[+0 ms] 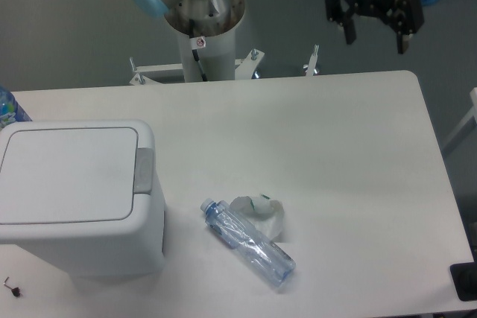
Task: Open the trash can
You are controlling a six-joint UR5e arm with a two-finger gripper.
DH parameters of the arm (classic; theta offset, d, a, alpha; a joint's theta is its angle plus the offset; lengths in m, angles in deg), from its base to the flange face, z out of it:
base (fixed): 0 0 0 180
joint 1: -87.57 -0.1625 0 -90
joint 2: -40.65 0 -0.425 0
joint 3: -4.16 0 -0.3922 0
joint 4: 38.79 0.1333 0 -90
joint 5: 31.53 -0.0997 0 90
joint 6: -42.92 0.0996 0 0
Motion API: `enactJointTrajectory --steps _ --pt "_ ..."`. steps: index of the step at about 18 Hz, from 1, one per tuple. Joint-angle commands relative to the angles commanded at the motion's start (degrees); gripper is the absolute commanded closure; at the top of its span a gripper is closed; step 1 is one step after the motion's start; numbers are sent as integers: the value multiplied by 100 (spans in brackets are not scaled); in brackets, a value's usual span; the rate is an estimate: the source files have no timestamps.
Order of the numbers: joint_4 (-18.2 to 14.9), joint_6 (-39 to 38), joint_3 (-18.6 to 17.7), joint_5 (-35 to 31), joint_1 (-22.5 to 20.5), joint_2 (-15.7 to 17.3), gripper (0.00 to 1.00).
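Note:
The trash can (74, 191) is a big white bin at the table's left, its flat lid down and the grey push tab (144, 171) on its right edge. My gripper (375, 37) hangs high at the top right, beyond the table's far edge, far from the bin. Its two black fingers (349, 29) are spread apart with nothing between them.
A clear plastic bottle (248, 243) lies on its side to the right of the bin, touching a crumpled white wrapper (261, 214). The arm's base column (203, 27) stands behind the table. A blue bottle top (9, 107) shows at the left edge.

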Motion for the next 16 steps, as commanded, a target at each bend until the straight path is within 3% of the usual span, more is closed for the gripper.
enactJointTrajectory --steps 4,9,16 --pt "61 -1239 53 361 176 -35 0" --pt "755 -3094 27 617 703 -140 0" --pt "852 -4459 114 625 1564 -474 0"
